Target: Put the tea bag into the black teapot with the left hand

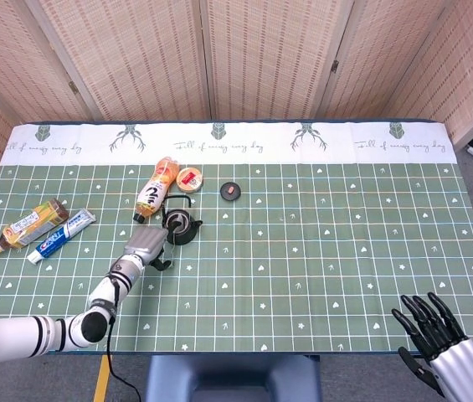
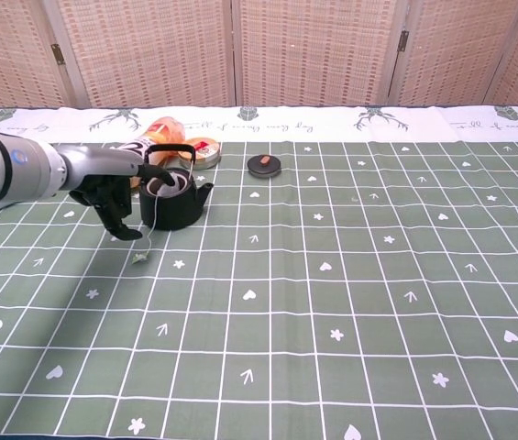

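Note:
The black teapot [image 1: 177,226] [image 2: 174,198] stands at mid-left on the green cloth, with no lid on it. The tea bag [image 2: 161,186] lies in its opening, partly hidden. Its string runs down the pot's front to a small tag [image 2: 139,259] on the cloth. My left hand [image 1: 146,247] [image 2: 110,191] is beside the pot on its left, holding nothing, its fingers curled downward. One finger reaches over the pot's opening, above the tea bag. My right hand [image 1: 435,338] hangs open off the table's near right corner, in the head view only.
The teapot lid [image 1: 231,191] [image 2: 265,165] lies to the right behind the pot. An orange bottle [image 1: 154,188] and a round tin [image 1: 189,177] [image 2: 205,151] sit just behind it. A tea bottle [image 1: 28,224] and a toothpaste tube [image 1: 62,236] lie at far left.

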Controlling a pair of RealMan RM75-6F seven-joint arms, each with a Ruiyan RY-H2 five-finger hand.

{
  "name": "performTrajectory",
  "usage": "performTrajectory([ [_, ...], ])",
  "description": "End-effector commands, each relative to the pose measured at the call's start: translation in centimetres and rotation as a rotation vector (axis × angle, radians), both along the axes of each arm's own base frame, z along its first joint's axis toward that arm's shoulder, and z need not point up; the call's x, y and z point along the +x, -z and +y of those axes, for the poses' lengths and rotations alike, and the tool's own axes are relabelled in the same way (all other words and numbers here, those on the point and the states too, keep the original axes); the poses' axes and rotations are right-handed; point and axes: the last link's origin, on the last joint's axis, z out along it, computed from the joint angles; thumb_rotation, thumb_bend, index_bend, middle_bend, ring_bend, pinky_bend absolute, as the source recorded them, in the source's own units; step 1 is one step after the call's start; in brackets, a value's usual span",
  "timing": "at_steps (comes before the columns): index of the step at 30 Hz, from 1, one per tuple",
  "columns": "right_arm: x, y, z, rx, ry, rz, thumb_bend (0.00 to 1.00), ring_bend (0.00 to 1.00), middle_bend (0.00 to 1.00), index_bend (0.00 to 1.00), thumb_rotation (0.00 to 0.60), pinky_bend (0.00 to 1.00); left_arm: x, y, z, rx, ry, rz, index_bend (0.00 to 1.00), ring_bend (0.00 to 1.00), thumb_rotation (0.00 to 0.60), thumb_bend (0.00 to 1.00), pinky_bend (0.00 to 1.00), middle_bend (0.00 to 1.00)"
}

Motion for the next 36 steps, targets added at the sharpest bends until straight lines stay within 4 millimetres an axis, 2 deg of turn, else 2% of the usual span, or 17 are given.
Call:
performTrajectory([
  [1, 0.0, 0.0, 0.0, 0.0, 0.0, 0.001, 0.37, 0.07, 0.0, 0.0, 0.6, 0.0, -0.3, 0.1, 0.2, -0.006, -0.006, -0.006, 0.0, 1.0, 0.6, 0.4, 1.0, 1.0],
  [19, 0.0, 0.0, -0.1, -0.003, 0.008, 0.001, 0.37, 0.07, 0.0, 0.0, 0.6, 0.0, -1.1, 0.8, 0.9, -0.003, 0.0, -0.009, 0.0, 1.0, 0.6, 0.4, 1.0, 1.0],
  [24, 0.0, 0.1, -0.1, -0.002, 0.008, 0.004, 0.37, 0.07, 0.0, 0.0, 0.6, 0.0, -0.2, -0.9, 0.7, 0.055, 0.036, -0.049, 0.0, 1.0, 0.6, 0.4, 1.0, 1.0],
  [29, 0.1, 0.2, -0.1, -0.001, 0.008, 0.008, 0.37, 0.07, 0.0, 0.0, 0.6, 0.0, 0.5, -4.4, -1.1, 0.144, 0.112, -0.063, 0.0, 0.99, 0.6, 0.4, 1.0, 1.0],
  [31, 0.1, 0.1, -0.1, -0.007, 0.01, 0.005, 0.37, 0.07, 0.0, 0.0, 0.6, 0.0, 0.3, -6.5, -2.8, 0.186, 0.149, -0.06, 0.0, 0.92, 0.6, 0.39, 0.97, 0.99],
  [32, 0.1, 0.0, -0.2, -0.01, 0.012, 0.001, 0.37, 0.07, 0.0, 0.0, 0.6, 0.0, 0.1, -7.5, -3.6, 0.213, 0.167, -0.052, 0.0, 0.83, 0.6, 0.39, 0.91, 0.96],
  [34, 0.0, -0.2, -0.4, -0.023, 0.021, -0.007, 0.37, 0.07, 0.0, 0.0, 0.6, 0.0, -0.9, -9.6, -5.6, 0.282, 0.201, -0.028, 0.0, 0.69, 0.6, 0.39, 0.79, 0.83],
  [36, -0.1, -0.3, -1.0, -0.021, 0.032, -0.014, 0.36, 0.07, 0.0, 0.0, 0.6, 0.0, -2.6, -12.1, -8.3, 0.394, 0.229, -0.009, 0.0, 0.53, 0.6, 0.39, 0.66, 0.64],
])
